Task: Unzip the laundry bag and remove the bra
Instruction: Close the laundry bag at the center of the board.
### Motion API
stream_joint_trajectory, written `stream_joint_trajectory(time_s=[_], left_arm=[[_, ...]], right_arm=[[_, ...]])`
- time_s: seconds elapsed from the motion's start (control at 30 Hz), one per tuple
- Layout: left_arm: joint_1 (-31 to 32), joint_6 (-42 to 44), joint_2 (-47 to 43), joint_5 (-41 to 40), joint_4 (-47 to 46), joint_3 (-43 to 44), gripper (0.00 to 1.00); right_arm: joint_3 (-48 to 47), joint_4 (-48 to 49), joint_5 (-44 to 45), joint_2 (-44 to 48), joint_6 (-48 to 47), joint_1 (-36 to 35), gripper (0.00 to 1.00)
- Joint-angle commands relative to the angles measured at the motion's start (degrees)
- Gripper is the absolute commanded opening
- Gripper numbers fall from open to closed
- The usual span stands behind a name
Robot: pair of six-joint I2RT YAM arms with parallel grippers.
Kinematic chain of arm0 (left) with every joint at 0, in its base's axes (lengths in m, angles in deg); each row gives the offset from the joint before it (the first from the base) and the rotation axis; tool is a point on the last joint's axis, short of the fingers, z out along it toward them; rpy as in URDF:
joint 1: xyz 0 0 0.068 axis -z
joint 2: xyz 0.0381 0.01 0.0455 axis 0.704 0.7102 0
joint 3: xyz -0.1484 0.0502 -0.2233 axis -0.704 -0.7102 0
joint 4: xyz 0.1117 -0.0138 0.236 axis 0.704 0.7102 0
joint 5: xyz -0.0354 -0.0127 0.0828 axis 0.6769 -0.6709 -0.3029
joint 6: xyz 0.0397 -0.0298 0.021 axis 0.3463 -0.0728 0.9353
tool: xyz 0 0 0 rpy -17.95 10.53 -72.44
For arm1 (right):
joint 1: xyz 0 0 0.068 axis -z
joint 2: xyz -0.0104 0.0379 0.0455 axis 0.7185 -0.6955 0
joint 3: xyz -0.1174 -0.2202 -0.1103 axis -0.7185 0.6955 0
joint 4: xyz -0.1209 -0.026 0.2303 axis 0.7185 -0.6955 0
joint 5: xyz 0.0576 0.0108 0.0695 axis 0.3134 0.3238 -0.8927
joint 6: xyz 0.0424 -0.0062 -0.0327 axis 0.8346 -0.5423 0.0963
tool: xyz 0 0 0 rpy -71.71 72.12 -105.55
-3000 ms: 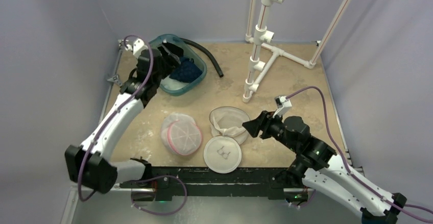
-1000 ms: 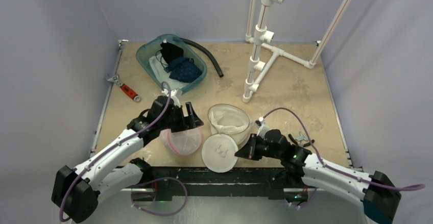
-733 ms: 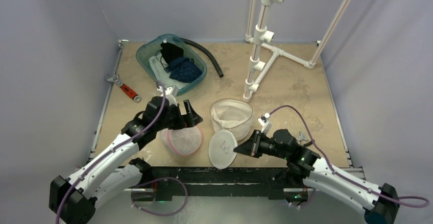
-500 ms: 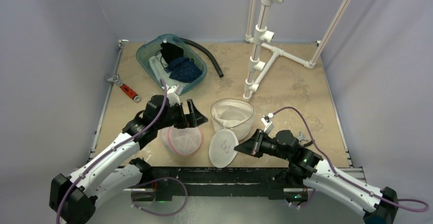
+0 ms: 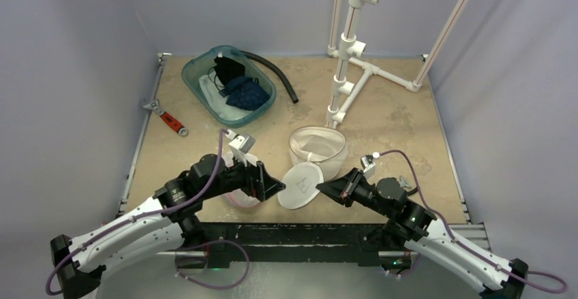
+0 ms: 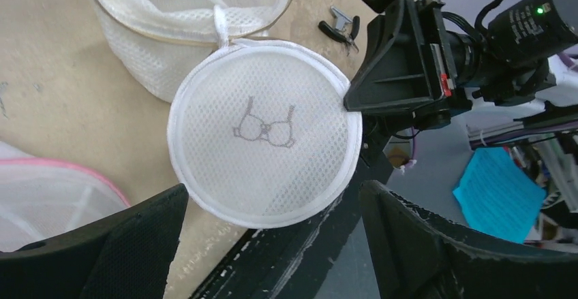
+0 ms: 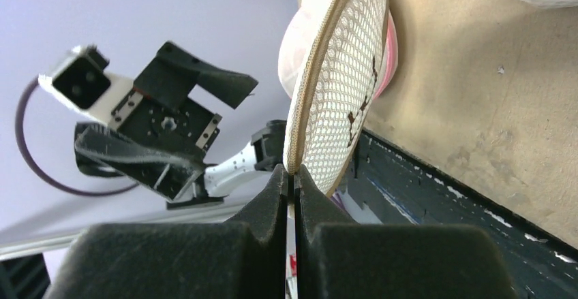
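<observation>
Top external: right gripper [image 5: 320, 188] pinches bag lid [image 5: 300, 186] rim; left gripper [image 5: 270, 182] gapes.

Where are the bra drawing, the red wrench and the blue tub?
bra drawing [image 6: 266, 129], left wrist view, its middle.
red wrench [image 5: 174, 123], top view, red handle.
blue tub [image 5: 202, 99], top view, left rim.

Tan worktop [image 5: 395, 118] bears teal bin [image 5: 259, 112] and black hose [image 5: 274, 72] rear left, red-handled wrench [image 5: 168, 117] at left edge, white pipe stand [image 5: 343, 84] rear, laundry bag [image 5: 317, 152] centre-front.
</observation>
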Motion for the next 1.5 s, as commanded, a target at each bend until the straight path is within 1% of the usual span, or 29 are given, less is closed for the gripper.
stream_joint_trajectory(time_s=[0.0, 0.1, 0.17, 0.23, 0.3, 0.43, 0.53, 0.63, 0.73, 0.8, 0.9, 0.93, 0.97, 1.07, 1.1, 1.17, 1.2, 1.23, 1.3, 1.37, 1.47], left_arm=[[3.0, 11.4, -3.6, -8.3, -1.7, 1.5, 0.95], [3.8, 18.7, -3.2, -6.5, -3.6, 2.8, 0.96], [4.7, 22.9, -0.7, -4.2, -4.2, 4.1, 0.97], [7.1, 26.6, 2.5, -3.3, -4.5, 5.4, 0.97], [11.8, 30.2, 5.3, -6.0, -4.8, 6.4, 0.97], [21.8, 37.6, 10.0, -16.2, -3.0, 8.9, 0.97], [25.0, 39.4, 13.3, -19.8, -2.6, 9.6, 0.93], [26.5, 39.2, 16.8, -22.1, -3.0, 9.2, 0.82], [28.3, 39.4, 18.8, -24.0, -5.2, 7.9, 0.74], [28.7, 39.9, 20.2, -25.1, -7.6, 7.3, 0.69], [28.6, 41.8, 23.0, -27.5, -8.7, 7.6, 0.58], [28.6, 42.7, 24.0, -28.9, -9.0, 7.8, 0.53], [28.6, 43.3, 24.9, -30.4, -9.1, 8.0, 0.42], [28.6, 44.7, 25.6, -33.5, -9.6, 8.5, 0.17], [28.6, 45.0, 24.9, -33.9, -9.8, 8.5, 0.12], [28.7, 45.1, 23.3, -34.9, -9.8, 8.6, 0.0], [28.6, 45.0, 22.4, -35.3, -9.4, 9.0, 0.0], [28.7, 45.0, 21.7, -35.6, -8.8, 9.4, 0.0], [28.6, 45.0, 20.6, -35.9, -7.4, 10.0, 0.0], [28.6, 45.4, 20.3, -35.3, -4.8, 11.4, 0.0], [28.6, 45.9, 20.6, -34.1, 1.0, 14.5, 0.0]], right_arm=[[-1.8, -2.2, 4.9, 1.4, 5.9, -0.2, 0.0], [-3.6, -4.3, 6.3, 0.9, 6.4, -0.2, 0.0], [-4.6, -4.7, 6.5, -0.2, 6.4, -0.2, 0.0], [-5.3, -4.9, 6.6, -1.2, 6.2, -0.3, 0.0], [-5.6, -4.6, 6.7, -1.7, 6.4, -0.2, 0.0], [-6.3, -3.9, 6.5, -2.5, 6.3, -0.2, 0.0], [-7.2, -4.2, 6.2, -3.3, 5.7, -0.3, 0.0], [-7.9, -4.2, 6.1, -3.6, 5.2, -0.2, 0.0], [-8.1, -4.3, 6.0, -3.7, 5.1, -0.2, 0.0], [-8.1, -4.3, 5.7, -3.7, 5.1, -0.3, 0.0], [-8.3, -3.9, 5.3, -3.8, 5.0, -0.2, 0.0], [-8.5, -4.0, 5.1, -3.8, 4.7, -0.2, 0.0], [-8.9, -4.0, 5.0, -4.1, 4.0, -0.2, 0.0], [-12.5, -6.3, 4.6, -6.8, -1.8, -0.2, 0.0], [-14.6, -7.9, 4.4, -8.1, -4.7, -0.3, 0.12], [-19.3, -12.2, 4.4, -10.7, -10.5, -0.3, 0.41], [-21.6, -14.5, 5.3, -11.8, -13.4, -0.2, 0.51], [-23.7, -17.0, 6.5, -12.7, -15.7, -0.2, 0.58], [-27.6, -22.3, 10.8, -13.5, -19.5, -0.2, 0.62], [-30.3, -27.3, 16.2, -13.0, -22.1, -0.3, 0.63], [-32.4, -31.2, 26.1, -11.7, -24.8, -0.3, 0.63]])
